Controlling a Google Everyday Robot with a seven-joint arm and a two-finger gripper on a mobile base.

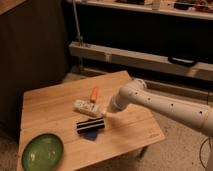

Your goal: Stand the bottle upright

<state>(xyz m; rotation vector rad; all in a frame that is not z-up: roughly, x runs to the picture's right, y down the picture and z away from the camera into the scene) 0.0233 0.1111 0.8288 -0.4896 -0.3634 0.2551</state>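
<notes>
The bottle [88, 107] lies on its side near the middle of the wooden table [50, 102]; it is whitish with a pale label and its cap end points right. My gripper [106, 111] reaches in from the right at the end of the white arm [165, 106] and sits right at the bottle's cap end, low over the table. A black bar-shaped object with a blue underside [90, 126] lies just in front of the bottle.
An orange carrot-like object [93, 93] lies just behind the bottle. A green plate [43, 152] sits at the table's front left corner. A dark cabinet stands to the left and a shelf unit with a metal rail [130, 57] behind the table.
</notes>
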